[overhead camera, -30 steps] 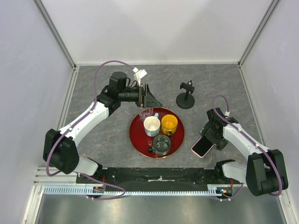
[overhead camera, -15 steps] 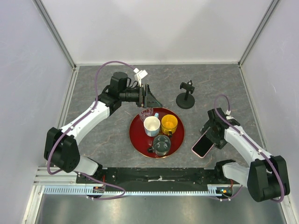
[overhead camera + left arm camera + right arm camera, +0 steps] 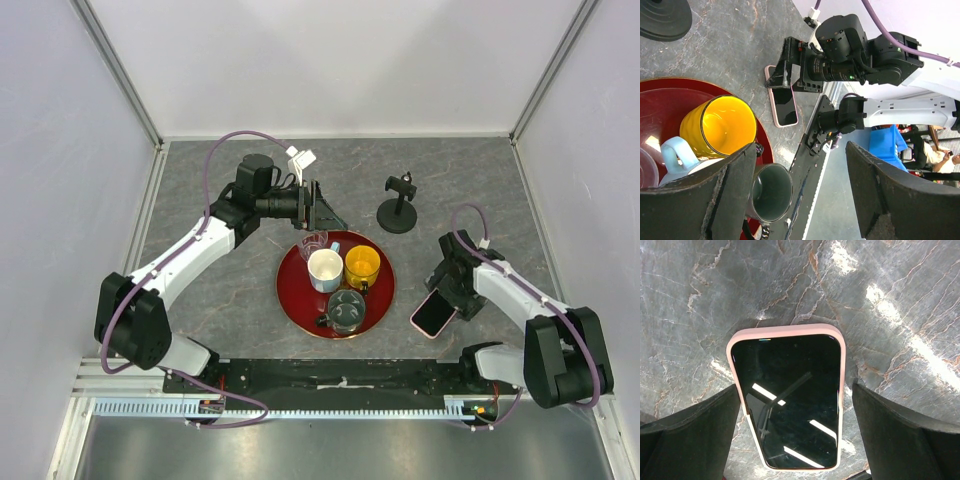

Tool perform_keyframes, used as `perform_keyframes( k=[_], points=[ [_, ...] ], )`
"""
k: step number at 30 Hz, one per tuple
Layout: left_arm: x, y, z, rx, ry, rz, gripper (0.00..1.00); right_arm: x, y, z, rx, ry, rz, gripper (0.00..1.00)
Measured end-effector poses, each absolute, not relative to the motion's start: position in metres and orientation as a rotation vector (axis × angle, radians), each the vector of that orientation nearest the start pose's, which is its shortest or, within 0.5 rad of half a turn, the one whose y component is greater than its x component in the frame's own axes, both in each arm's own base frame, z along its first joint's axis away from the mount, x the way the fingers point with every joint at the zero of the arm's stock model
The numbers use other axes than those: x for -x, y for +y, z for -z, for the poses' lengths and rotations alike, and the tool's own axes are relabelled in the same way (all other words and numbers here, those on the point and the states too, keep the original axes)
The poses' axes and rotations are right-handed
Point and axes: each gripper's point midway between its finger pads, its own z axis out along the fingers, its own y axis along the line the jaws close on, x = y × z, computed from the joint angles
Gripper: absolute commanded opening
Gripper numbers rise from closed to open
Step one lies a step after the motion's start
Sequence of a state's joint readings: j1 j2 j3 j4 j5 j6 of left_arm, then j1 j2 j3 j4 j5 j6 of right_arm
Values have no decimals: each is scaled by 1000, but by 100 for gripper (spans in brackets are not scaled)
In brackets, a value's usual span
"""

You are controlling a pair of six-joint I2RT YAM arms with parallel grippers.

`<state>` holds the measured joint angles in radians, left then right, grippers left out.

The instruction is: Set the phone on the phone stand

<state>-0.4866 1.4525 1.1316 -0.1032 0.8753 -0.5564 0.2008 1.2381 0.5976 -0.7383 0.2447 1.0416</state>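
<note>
The phone (image 3: 433,316), black screen in a pale pink case, lies flat on the grey table right of the tray; it also shows in the right wrist view (image 3: 790,400) and the left wrist view (image 3: 784,102). My right gripper (image 3: 442,303) (image 3: 795,390) is open, low over the phone, with one finger on each long side. The left finger is at the case edge; the right one stands slightly off it. The black phone stand (image 3: 398,206) stands upright at the back, its disc base in the left wrist view (image 3: 662,17). My left gripper (image 3: 325,212) (image 3: 801,147) is open and empty behind the tray.
A red round tray (image 3: 290,300) in the middle holds a white mug (image 3: 325,268), a yellow cup (image 3: 362,265), a dark glass mug (image 3: 347,310) and a clear glass (image 3: 312,243). White walls enclose the table on three sides.
The right arm has shifted only slightly around the phone. The phone, the stand and the left arm have not moved.
</note>
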Motion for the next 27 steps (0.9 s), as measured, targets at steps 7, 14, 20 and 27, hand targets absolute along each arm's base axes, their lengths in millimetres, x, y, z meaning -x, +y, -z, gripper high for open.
perform_keyframes(
  k=[7,14,20,27],
  points=[
    [-266,-310,-251,-558,2099,1517,79,-191,32,-11,-1203,2579,144,89],
    [-264,-311,-251,-566,2100,1527,79,-190,32,-10,-1218,2577,158,34],
    [-264,-311,-251,-568,2102,1528,79,-190,32,-11,-1230,2560,143,0],
    [-263,-312,-251,-570,2102,1531,79,-192,33,-16,-1210,2495,60,0]
  ],
)
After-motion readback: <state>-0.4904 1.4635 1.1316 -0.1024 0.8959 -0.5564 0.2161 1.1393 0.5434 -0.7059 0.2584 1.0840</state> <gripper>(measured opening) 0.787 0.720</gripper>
